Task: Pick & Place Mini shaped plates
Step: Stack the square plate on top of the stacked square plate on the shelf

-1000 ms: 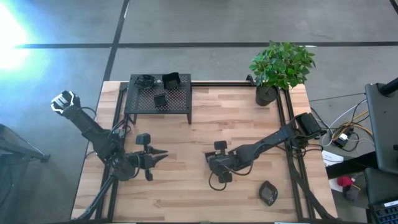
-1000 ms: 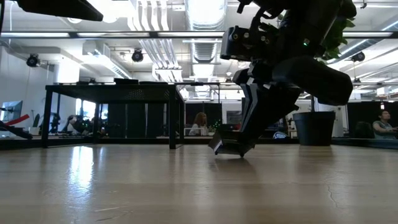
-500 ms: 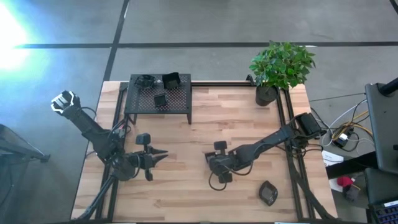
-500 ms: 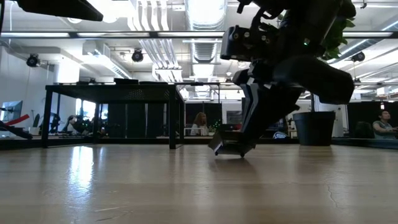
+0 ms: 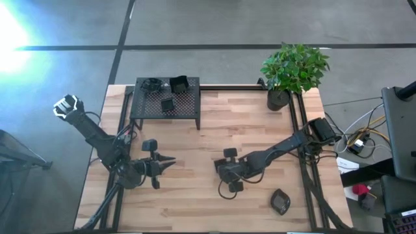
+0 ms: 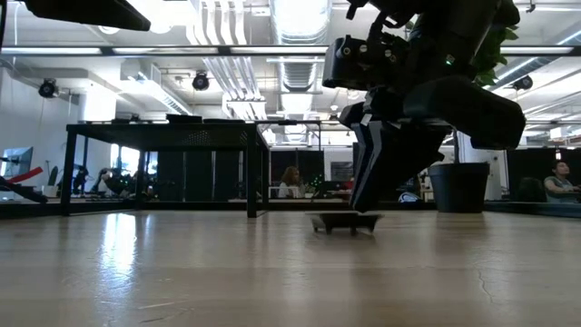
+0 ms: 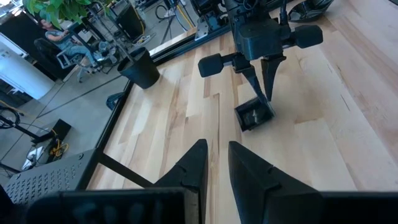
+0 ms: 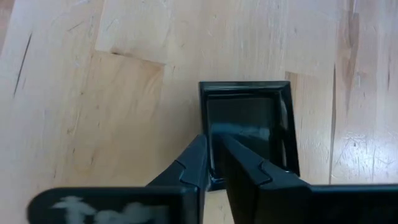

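**Student:** Two arms show in the overhead panel. Which one should you watch?

**Instructor:** Watch the right gripper [image 5: 221, 171], near the middle of the bench [image 5: 260, 123]. It stands over a square plate [image 8: 249, 121] that lies flat on the wood, as the table-level panel shows. Its fingers [image 8: 189, 165] straddle the plate's near rim, one outside and one inside the dish. They are opening and letting that rim go.

**Student:** And the left gripper [image 5: 170, 162]?

**Instructor:** It waits raised over the bench's left half, well apart from the plate and pointing toward it. Its fingers [image 7: 193, 165] stand slightly parted and hold nothing.

**Student:** Where do you find other plates?

**Instructor:** Two square plates [image 5: 168, 104] rest on the stand [image 5: 146, 107] at the far left. A rounded plate [image 5: 280, 202] lies near the bench's front right edge. The pot [image 5: 278, 99] stands at the far right corner.
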`<state>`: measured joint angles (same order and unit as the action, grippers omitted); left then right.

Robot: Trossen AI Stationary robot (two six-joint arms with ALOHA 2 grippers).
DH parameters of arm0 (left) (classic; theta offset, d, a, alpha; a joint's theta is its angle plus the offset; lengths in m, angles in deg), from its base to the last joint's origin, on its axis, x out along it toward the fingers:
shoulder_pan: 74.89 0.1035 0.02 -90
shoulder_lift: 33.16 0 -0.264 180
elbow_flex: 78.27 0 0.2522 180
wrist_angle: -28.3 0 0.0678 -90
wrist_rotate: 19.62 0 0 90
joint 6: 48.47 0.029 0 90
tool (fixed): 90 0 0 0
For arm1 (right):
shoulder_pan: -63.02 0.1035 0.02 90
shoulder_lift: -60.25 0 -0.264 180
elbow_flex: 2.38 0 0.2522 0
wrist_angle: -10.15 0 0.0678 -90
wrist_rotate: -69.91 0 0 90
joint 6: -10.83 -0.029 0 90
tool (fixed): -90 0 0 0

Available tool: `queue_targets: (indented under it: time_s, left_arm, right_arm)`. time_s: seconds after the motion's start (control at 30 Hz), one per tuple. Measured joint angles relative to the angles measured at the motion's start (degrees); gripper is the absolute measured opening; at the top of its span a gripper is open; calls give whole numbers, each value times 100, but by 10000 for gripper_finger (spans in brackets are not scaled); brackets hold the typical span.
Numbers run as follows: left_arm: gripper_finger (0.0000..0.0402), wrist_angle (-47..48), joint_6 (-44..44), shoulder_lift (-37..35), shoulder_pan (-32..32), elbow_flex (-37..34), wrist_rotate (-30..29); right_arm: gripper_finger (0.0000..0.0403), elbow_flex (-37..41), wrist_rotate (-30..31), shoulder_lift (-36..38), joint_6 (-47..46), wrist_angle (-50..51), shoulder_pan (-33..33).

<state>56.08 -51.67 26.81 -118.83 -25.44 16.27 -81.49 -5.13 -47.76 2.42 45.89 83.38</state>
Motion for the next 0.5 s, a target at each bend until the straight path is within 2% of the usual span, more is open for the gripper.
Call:
queue_targets:
  time_s: [0.27, 0.5]
  left_arm:
    - [60, 0, 2, 0, 0, 0, 0]
    - [60, -53, -179, 2, 73, 0, 6]
  right_arm:
    - [80, -2, 0, 0, -22, 2, 0]
    - [81, -218, 2, 152, 81, 215, 9]
